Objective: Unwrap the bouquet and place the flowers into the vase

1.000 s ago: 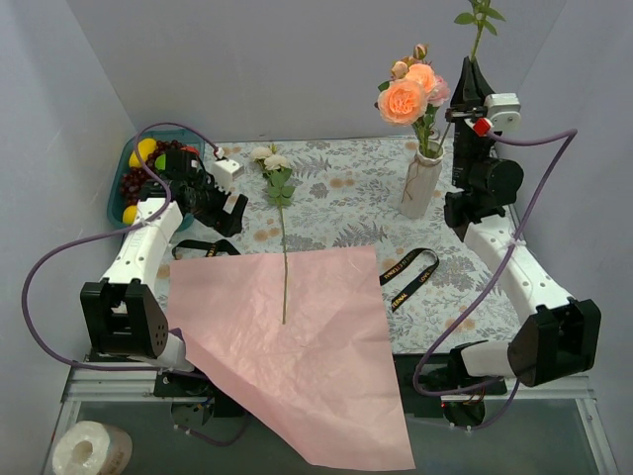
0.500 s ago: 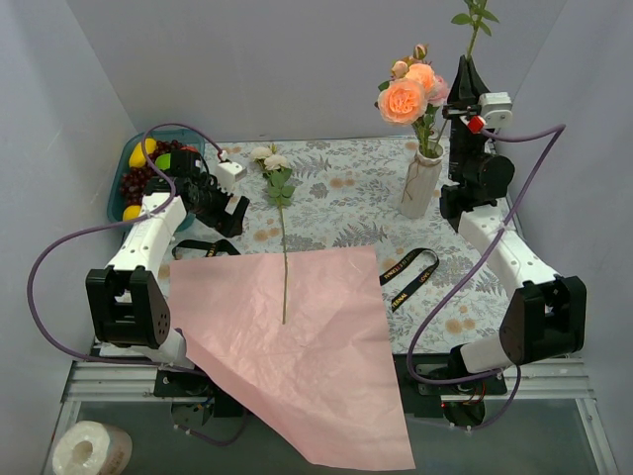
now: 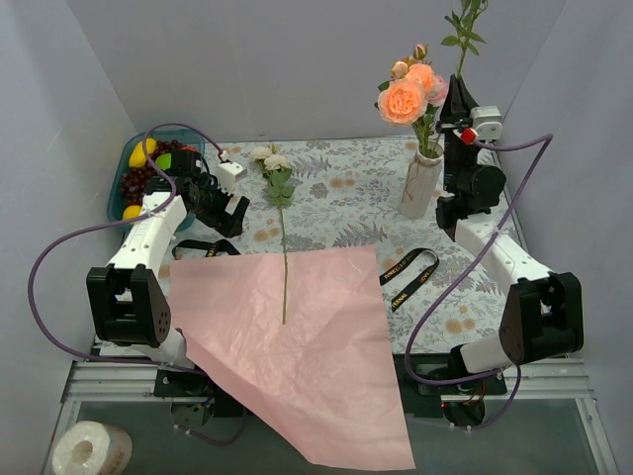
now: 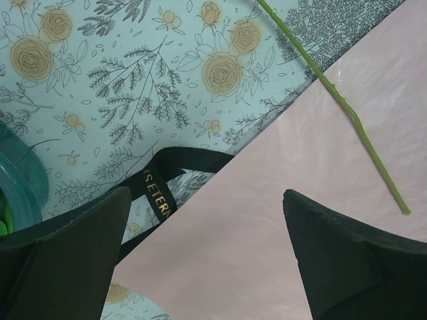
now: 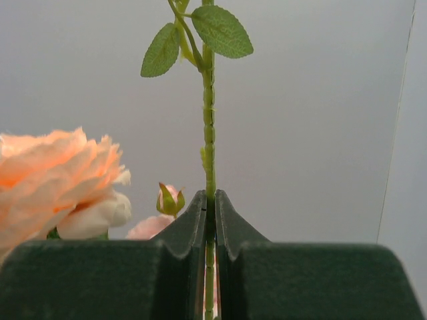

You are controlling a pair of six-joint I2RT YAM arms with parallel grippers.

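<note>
We hold our right gripper (image 5: 210, 203) clamped on a leafy stem (image 5: 208, 120), upright to enter the vase (image 3: 419, 190), while our left gripper (image 4: 207, 193) gapes empty.

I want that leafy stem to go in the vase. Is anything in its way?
Yes. The peach roses in the vase spread over its narrow mouth, right beside the stem that the right gripper pinches, so they likely crowd the way down.

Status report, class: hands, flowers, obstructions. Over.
Right hand shut on leafy stem beside vase. Left hand open over paper. White rose lying flat. Peach roses crowd vase.
</note>
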